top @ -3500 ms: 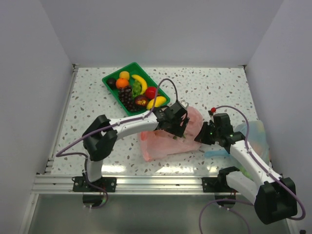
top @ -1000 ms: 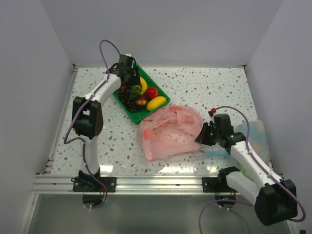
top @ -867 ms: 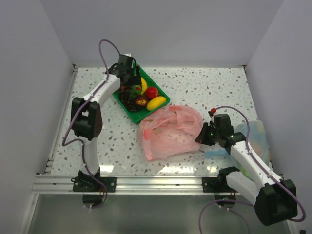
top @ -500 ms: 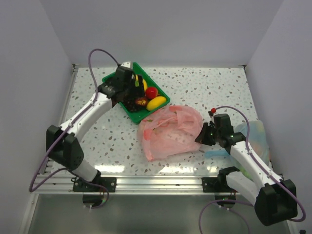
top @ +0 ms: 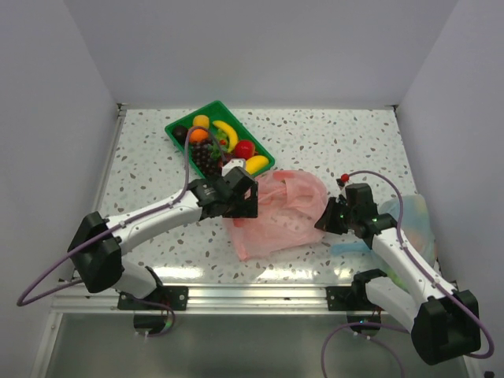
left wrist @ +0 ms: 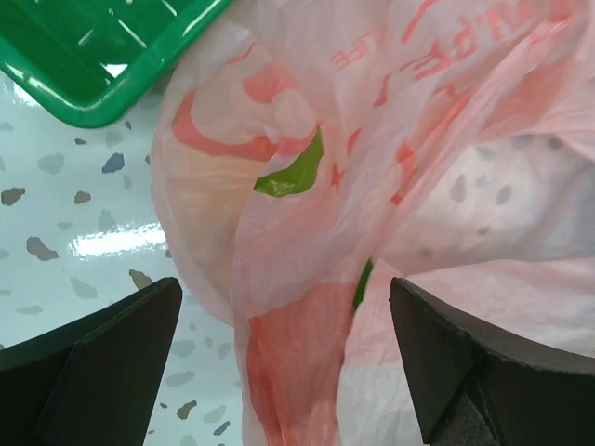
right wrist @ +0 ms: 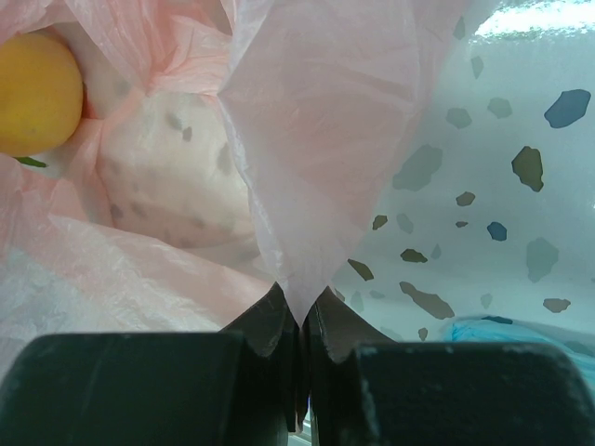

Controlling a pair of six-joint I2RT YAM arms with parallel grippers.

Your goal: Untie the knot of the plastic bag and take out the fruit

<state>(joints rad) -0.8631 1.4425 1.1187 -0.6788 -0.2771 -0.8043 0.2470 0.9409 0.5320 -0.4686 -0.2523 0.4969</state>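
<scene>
The pink plastic bag (top: 279, 216) lies crumpled on the speckled surface (top: 339, 142), just in front of the green tray (top: 178, 126). The left pincer (top: 244, 197) hangs over the bag's left edge, its fingers (left wrist: 102, 353) spread wide and gripping nothing. Through the thin film below it we note a green piece (left wrist: 293, 175). The right pincer (right wrist: 299, 316) is pressed together on a fold at the bag's right side, pinching the plastic to a point. Past the folds in its view shows a round orange-yellow fruit (right wrist: 37, 93); whether it sits inside the bag we cannot tell. The tray holds an orange (top: 197, 135), a banana (top: 227, 130), a red apple (top: 244, 148), dark grapes (top: 206, 156) and a yellow oval (top: 257, 164). A pale blue bag (top: 417, 216) lies beside the right arm. We cannot make out the knot.
</scene>
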